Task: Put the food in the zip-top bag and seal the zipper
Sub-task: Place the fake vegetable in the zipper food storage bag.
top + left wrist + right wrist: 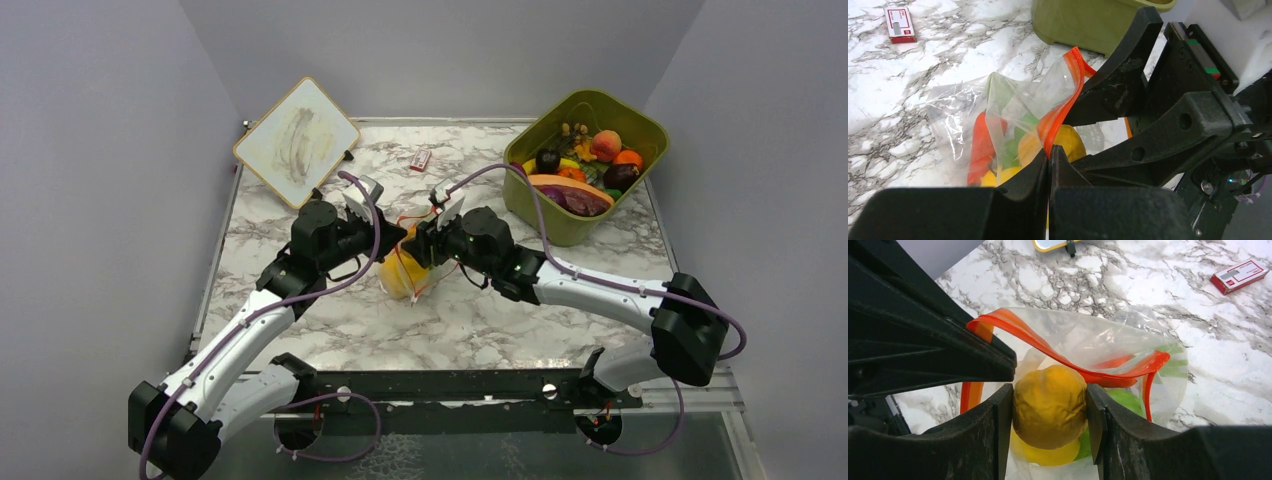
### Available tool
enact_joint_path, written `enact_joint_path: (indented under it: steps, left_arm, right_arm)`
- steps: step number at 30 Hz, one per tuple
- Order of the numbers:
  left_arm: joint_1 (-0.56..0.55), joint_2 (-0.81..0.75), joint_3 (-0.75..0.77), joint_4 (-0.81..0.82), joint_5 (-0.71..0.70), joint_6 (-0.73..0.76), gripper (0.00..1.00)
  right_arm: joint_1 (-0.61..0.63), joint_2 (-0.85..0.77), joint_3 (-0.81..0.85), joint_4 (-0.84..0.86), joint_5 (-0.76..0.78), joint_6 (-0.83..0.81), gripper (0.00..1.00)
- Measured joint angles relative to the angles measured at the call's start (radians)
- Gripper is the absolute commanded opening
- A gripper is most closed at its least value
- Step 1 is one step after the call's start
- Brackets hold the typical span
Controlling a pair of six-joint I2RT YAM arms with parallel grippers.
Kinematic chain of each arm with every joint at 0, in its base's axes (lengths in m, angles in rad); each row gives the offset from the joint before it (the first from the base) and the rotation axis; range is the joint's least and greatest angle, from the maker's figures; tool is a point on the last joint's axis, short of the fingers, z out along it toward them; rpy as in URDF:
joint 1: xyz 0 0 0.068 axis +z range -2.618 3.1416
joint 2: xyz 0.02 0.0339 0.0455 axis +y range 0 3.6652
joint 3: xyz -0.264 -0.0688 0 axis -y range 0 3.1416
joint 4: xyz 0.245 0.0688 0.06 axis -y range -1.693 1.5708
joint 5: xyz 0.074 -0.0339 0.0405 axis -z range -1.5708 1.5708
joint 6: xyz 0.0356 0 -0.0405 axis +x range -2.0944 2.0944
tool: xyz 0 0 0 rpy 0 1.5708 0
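The clear zip-top bag point(405, 275) lies at the table's middle between both arms. My left gripper point(1049, 152) is shut on the orange-red zipper point(1063, 107) and holds that edge of the mouth up. Red, green and yellow food point(980, 145) shows through the plastic. My right gripper point(1049, 400) is shut on a round, wrinkled yellow-orange fruit point(1049, 407), just inside the open mouth, over a yellow piece and a green piece point(1120, 400). The zipper point(1048, 350) curves unsealed around the opening. In the top view the two grippers point(392, 240) point(425, 245) meet over the bag.
An olive-green tub point(585, 215) with more toy food point(605, 145) stands at the back right. A small red-white packet point(420, 159) lies behind the bag. A framed whiteboard point(297, 142) leans at the back left. Grey walls close in on both sides.
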Motion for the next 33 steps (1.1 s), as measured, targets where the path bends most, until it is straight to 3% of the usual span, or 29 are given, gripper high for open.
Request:
enact_joint_path:
  steps: [5,14,23,33]
  left_arm:
    - [0.000,-0.005,0.000,0.000,0.000,0.000,0.00]
    - [0.000,-0.010,0.000,0.000,-0.003,0.000,0.00]
    - [0.000,-0.021,0.000,0.000,-0.018,0.000,0.00]
    - [0.002,-0.064,-0.001,0.001,-0.051,0.001,0.00]
  right_arm:
    - [0.000,0.025,-0.032,0.087,0.029,0.000,0.50]
    - [0.000,0.068,-0.042,0.164,0.039,0.008,0.74]
    - [0.000,0.023,-0.014,0.080,0.017,0.025,0.73]
    - [0.000,-0.074,0.143,-0.127,-0.048,-0.013,0.72]
